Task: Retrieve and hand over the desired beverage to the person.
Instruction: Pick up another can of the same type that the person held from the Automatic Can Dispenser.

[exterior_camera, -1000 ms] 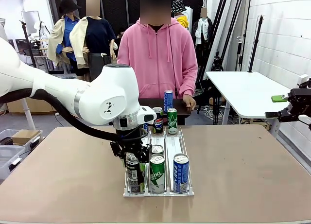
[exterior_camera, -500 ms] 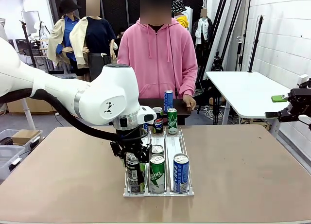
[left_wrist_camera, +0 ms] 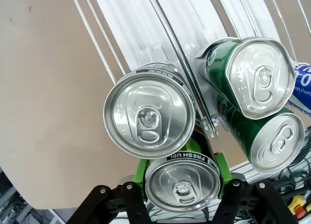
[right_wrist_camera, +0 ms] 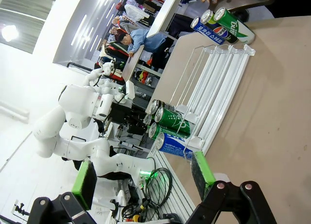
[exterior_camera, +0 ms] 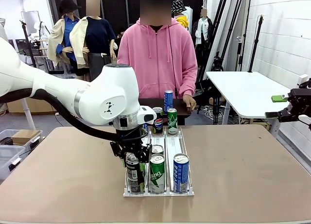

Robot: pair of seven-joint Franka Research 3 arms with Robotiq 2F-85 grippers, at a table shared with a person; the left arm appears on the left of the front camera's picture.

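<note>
Left wrist view has the left end effector (left_wrist_camera: 181, 166) pointing down, clamped on a dark cylindrical can (left_wrist_camera: 182, 187) (shiny metal lid); right end effector (right_wrist_camera: 143, 178) gapes wide, empty.

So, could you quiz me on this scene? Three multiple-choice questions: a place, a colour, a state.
1. Where in the front row of the rack is the blue can? A robot's left; B middle; C robot's right.
2. The person's hooded top is: A grey; B pink; C yellow.
3. The right arm's fingers are: A open; B shut on a can; C shut on a cup.
Answers: C, it stands right of the green can; B, plainly pink; A, pads wide apart, nothing between.
</note>
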